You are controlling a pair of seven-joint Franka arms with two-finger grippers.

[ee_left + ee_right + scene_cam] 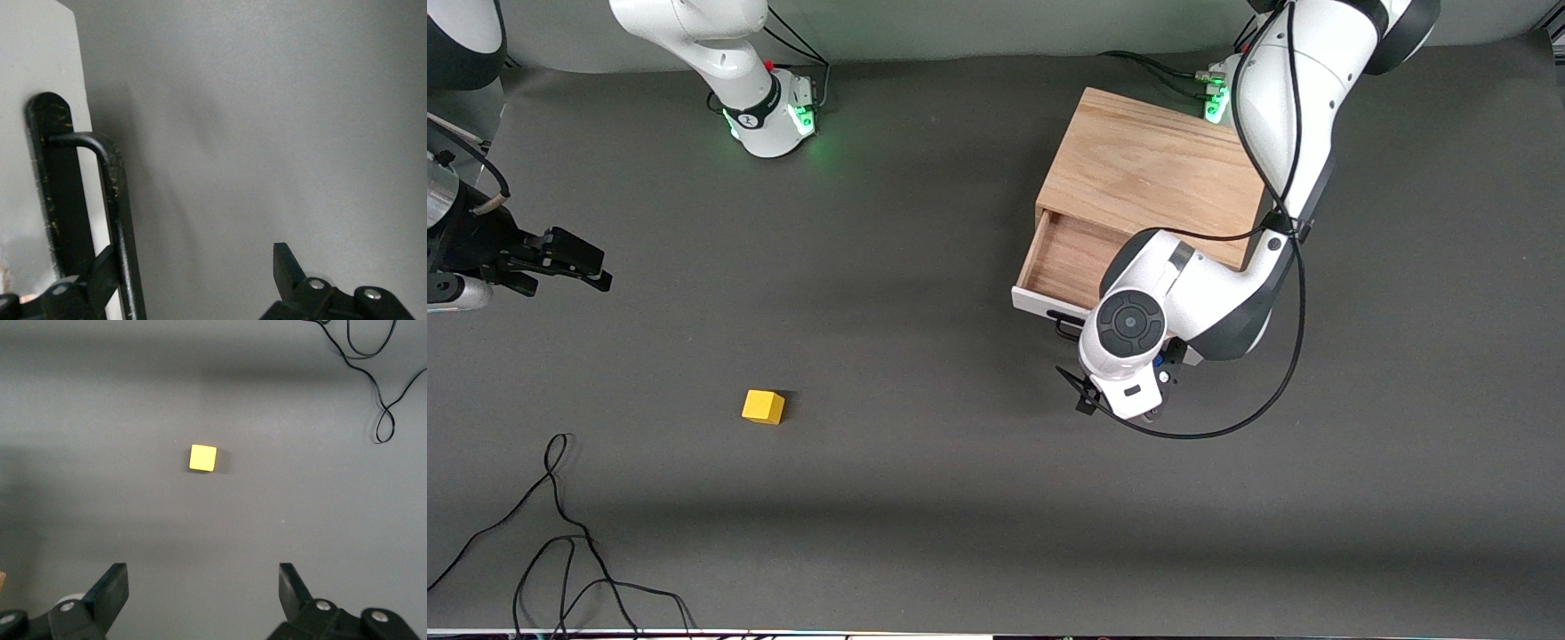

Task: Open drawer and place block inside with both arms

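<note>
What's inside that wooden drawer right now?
The open part of the drawer shows only bare wood; the yellow block sits out on the table. The left arm covers one end of the drawer, and another part lies under the box top, so neither part can be seen.

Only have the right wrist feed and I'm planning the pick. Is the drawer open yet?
Observer: Yes. The drawer is pulled partway out of its wooden box.
Operator: Where's the left gripper?
Observer: The left gripper is at the drawer's front, fingers apart, with the black handle close by one finger and not clamped.
Operator: Is the block near the drawer?
Observer: No. The block lies toward the right arm's end of the table, nearer the front camera than the drawer. The open right gripper is over the table at that end.
</note>
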